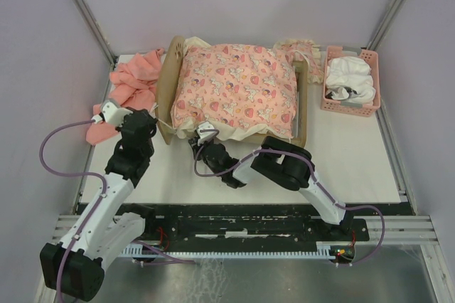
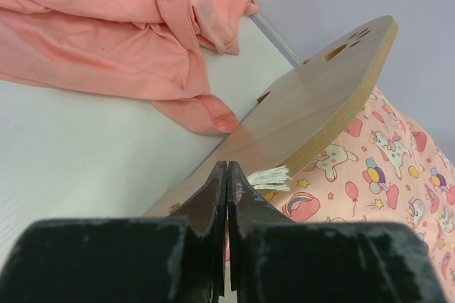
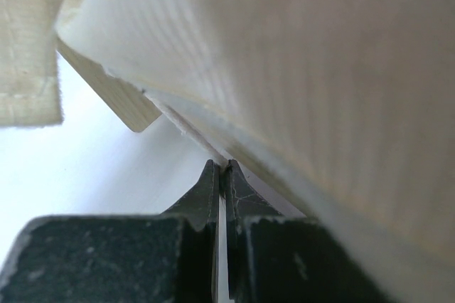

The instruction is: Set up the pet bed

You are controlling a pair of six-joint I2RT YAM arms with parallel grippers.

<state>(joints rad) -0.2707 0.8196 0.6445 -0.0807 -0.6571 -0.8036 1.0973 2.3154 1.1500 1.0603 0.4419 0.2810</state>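
Observation:
The pet bed [image 1: 168,86] stands at the back centre of the table, a light-wood frame with a rounded headboard [image 2: 313,104] on its left. A pink unicorn-print cushion [image 1: 234,89] fills it, over cream fabric [image 3: 284,54] that hangs past the near rail. My left gripper [image 2: 227,168] is shut on a white string, with its tips against the headboard's near end [image 1: 158,119], beside the string's frayed end. My right gripper [image 3: 220,166] is shut at the bed's near rail [image 1: 201,134]. Its tips hold a white string beside the cream fabric's lower edge.
A salmon-pink cloth [image 1: 135,79] lies crumpled left of the headboard, also filling the upper left wrist view [image 2: 106,40]. A pink plastic basket [image 1: 350,107] holding white cloths stands at the back right. More patterned fabric [image 1: 302,48] lies behind the bed. Grey walls enclose the table.

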